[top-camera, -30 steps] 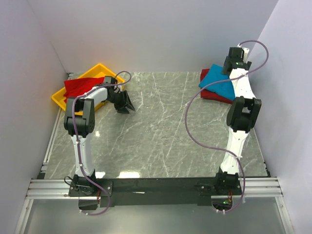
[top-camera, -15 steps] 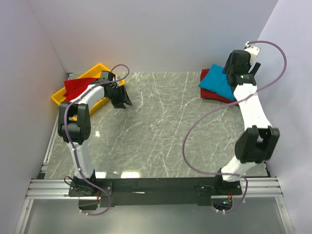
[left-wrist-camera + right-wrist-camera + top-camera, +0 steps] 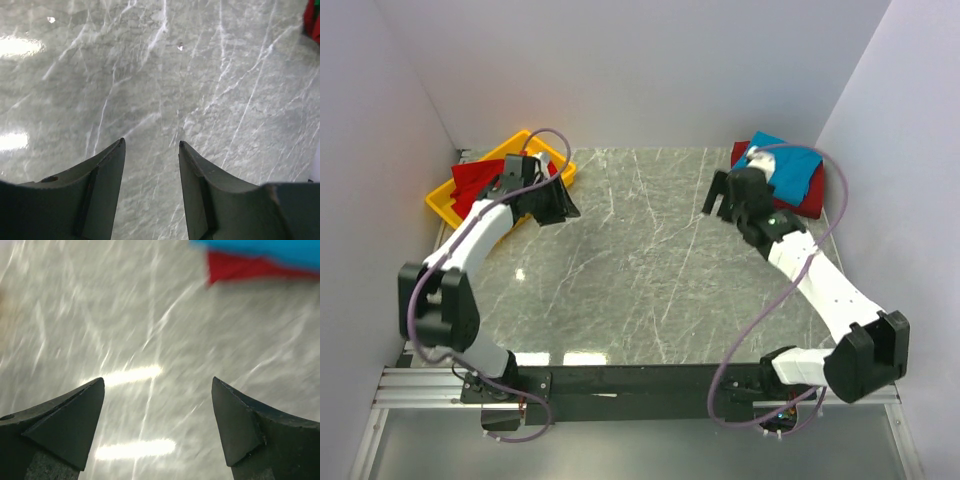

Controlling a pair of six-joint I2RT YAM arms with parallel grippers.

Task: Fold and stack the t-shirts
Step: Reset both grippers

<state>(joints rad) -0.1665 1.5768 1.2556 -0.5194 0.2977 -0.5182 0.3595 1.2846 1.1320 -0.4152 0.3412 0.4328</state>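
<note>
Table: a grey marble-patterned table point(image 3: 640, 260) with pale walls on its left, far and right sides.
Teal shirt: the teal shirt point(image 3: 788, 172) lies folded flat in the far right corner of the table, as the top of a small stack.
Lower red shirt: the lower red shirt point(image 3: 250, 267) lies under the teal one, its edge showing past the teal cloth on the left and near sides.
Red shirt in the tray: the red shirt in the tray point(image 3: 475, 182) lies loosely at the far left, and part of it drapes over the rim.
Tray: the yellow tray point(image 3: 440, 210) sits on the far left corner of the table, turned at an angle to the wall.
Left fingers: the left fingers point(image 3: 560, 205) are just right of the tray, over bare table; the wrist view shows them spread apart with nothing between them.
Right fingers: the right fingers point(image 3: 720, 200) are just left of the stack, near its left edge but apart from it; they are spread wide and hold nothing, with only bare table between them in the blurred wrist view.
Left arm: it reaches from the near left base toward the far left corner.
Right arm: it bends from the near right base toward the far right corner, trailing a loop of purple cable point(image 3: 820, 245).
</note>
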